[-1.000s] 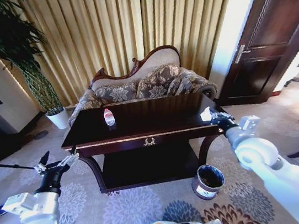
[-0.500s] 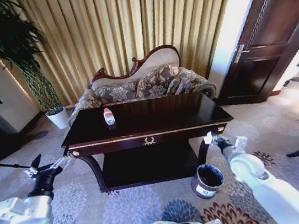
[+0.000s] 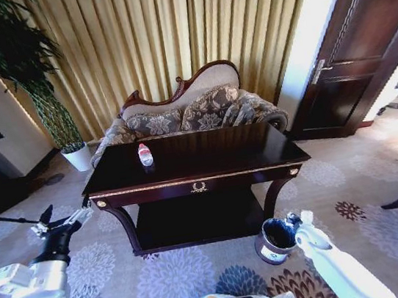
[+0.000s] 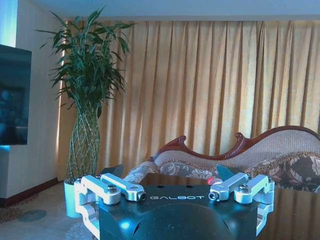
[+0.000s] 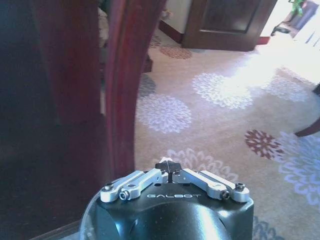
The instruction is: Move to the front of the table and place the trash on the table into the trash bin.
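Note:
The dark glossy table (image 3: 208, 164) stands straight ahead. One piece of trash on it is a clear bottle (image 3: 145, 155) with a red cap, upright near the top's far left. The round dark trash bin (image 3: 277, 240) sits on the carpet by the table's right front leg. My right gripper (image 3: 295, 218) hangs low at the bin's right rim; in the right wrist view it (image 5: 170, 166) is shut, tips together, facing the table leg (image 5: 125, 85). My left gripper (image 3: 60, 219) is open, left of the table's front corner. The left wrist view shows it (image 4: 172, 176) open, with the bottle's red cap (image 4: 214, 180) beyond.
A patterned sofa (image 3: 187, 113) stands behind the table before gold curtains. A tall plant in a white pot (image 3: 78, 157) is at the back left, a dark door (image 3: 350, 61) at the right. Flowered carpet (image 3: 173, 279) lies open in front of the table.
My right arm has dropped from the table's right front corner down to the bin's rim. The left arm has stayed at about the same height and moved a little left.

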You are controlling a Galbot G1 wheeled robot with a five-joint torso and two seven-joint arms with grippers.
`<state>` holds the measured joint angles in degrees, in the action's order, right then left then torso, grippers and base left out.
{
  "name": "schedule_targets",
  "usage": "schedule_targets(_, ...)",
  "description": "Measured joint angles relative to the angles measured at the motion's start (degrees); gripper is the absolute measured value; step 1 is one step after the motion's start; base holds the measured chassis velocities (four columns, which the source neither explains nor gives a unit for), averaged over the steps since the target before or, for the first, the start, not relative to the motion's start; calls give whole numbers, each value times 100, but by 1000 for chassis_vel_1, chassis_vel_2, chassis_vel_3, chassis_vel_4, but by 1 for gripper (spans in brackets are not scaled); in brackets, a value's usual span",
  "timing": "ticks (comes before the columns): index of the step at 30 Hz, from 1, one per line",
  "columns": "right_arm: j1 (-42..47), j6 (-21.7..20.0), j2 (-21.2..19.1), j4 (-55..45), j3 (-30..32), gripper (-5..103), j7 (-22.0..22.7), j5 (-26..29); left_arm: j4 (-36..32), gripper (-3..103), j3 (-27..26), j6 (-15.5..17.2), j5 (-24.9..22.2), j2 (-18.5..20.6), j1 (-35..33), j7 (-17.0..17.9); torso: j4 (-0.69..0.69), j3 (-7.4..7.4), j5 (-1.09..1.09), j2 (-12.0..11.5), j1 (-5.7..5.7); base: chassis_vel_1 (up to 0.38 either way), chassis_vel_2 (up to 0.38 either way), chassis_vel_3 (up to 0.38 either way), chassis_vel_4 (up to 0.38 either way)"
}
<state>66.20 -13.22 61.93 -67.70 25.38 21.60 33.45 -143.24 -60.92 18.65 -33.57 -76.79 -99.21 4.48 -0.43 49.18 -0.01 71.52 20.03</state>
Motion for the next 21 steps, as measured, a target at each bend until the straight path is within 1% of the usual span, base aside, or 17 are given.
schedule_targets(2,-302,219,102,492,-23,0,29,-187,0,100,-2,-7,0,4,-2,-2,2,0,2,0,0,0,0,0,0)
schedule_targets(6,-382,262,149,644,-24,0,75,-312,0,100,7,-8,0,5,-2,-2,2,0,0,0,0,0,0,0,0)
schedule_targets(7,-382,262,162,660,-24,-1,74,-339,0,100,14,-8,0,9,-2,-3,-1,0,0,0,0,0,0,0,0)
schedule_targets(8,-382,262,177,669,-23,5,74,-361,0,100,17,-8,0,11,-2,-3,-2,0,-1,0,0,0,0,0,0)
schedule_targets(9,-382,262,177,669,-23,5,74,-361,0,100,17,-8,0,11,-2,-3,-2,0,-1,0,0,0,0,0,0)
schedule_targets(12,-382,262,218,649,-7,20,96,-376,0,100,15,-39,-1,18,-5,-3,0,0,1,0,0,0,0,0,0)
schedule_targets(14,-382,262,222,619,-4,20,103,-372,0,100,13,-74,-6,20,-6,-4,0,0,0,0,0,0,0,0,0)
schedule_targets(18,-409,260,222,588,-11,42,121,-365,0,100,12,-111,-11,18,-13,-4,0,0,0,0,0,0,0,0,0)
schedule_targets(20,-409,259,220,579,-13,42,125,-360,0,100,13,-112,-11,17,-14,-4,1,0,0,0,0,0,0,0,0)
schedule_targets(21,-398,258,213,563,-13,47,127,-356,0,100,14,-112,-12,17,-14,-3,1,0,1,0,0,0,0,0,0)
